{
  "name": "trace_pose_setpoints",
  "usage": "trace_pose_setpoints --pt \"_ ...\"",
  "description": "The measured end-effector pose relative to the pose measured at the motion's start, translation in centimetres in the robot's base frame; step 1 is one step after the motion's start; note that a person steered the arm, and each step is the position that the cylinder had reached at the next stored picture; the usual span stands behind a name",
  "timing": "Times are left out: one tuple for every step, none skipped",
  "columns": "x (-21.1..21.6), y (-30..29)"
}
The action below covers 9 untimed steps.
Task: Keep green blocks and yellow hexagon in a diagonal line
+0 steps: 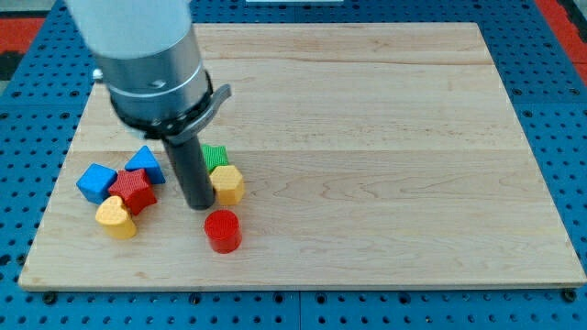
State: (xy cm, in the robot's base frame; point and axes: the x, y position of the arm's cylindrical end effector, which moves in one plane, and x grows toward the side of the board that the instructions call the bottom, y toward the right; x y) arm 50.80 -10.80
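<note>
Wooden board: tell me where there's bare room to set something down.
The board is bare from the yellow hexagon and red cylinder across to the view's right edge, and along the top. The view's lower left is crowded: my tip stands among the blocks there.

A pale wooden board with lengthwise grain fills most of the view, made of planks joined along faint seams. It lies on a blue perforated panel dotted with regular holes. At the view's top corners a red perforated surface shows. The light is even and bright.
</note>
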Motion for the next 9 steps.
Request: trace_pose_setpoints --pt "-4.7 3.0" --pt "-8.9 8.0" --pt "-11.4 4.1" --pt "-13.0 4.1" --pt "-15.2 -1.9" --pt "-10.1 -9.1" --pt "-2.3 -15.5" --pt "1.0 -19.4" --pt "1.5 -16.9"
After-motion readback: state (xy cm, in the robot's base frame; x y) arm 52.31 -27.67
